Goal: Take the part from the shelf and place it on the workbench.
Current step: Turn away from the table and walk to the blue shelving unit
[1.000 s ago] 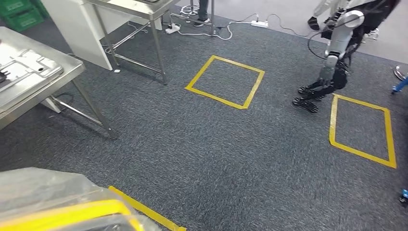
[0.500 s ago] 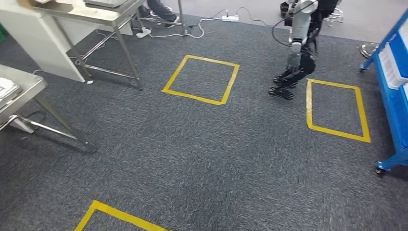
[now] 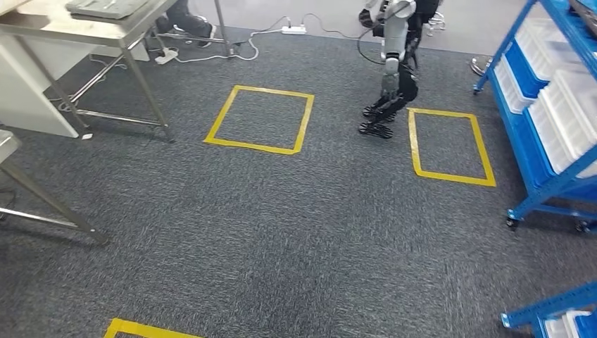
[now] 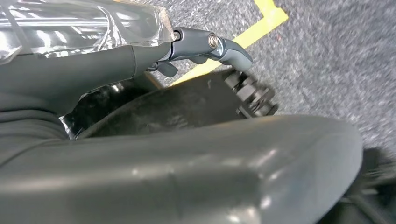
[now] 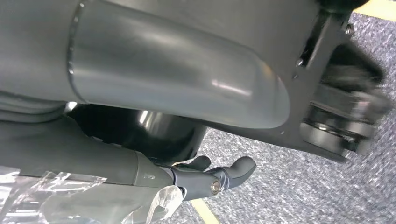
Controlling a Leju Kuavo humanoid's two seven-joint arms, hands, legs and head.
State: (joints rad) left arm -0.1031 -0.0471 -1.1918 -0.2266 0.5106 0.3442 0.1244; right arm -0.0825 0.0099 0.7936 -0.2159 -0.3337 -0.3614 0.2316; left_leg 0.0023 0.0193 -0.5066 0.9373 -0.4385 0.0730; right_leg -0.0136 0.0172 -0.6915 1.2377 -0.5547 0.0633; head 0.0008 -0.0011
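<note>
The left robot hand (image 4: pixel 205 46) and right robot hand (image 5: pixel 210 177) hang beside the body over grey carpet (image 3: pixel 296 225), fingers loosely curled and apart, holding nothing. Ahead to the right stands the blue shelf (image 3: pixel 556 105) with white bins; which bin holds the part, and its orientation, cannot be told. The tabletop (image 3: pixel 77 17) lies far left, with open carpet between.
</note>
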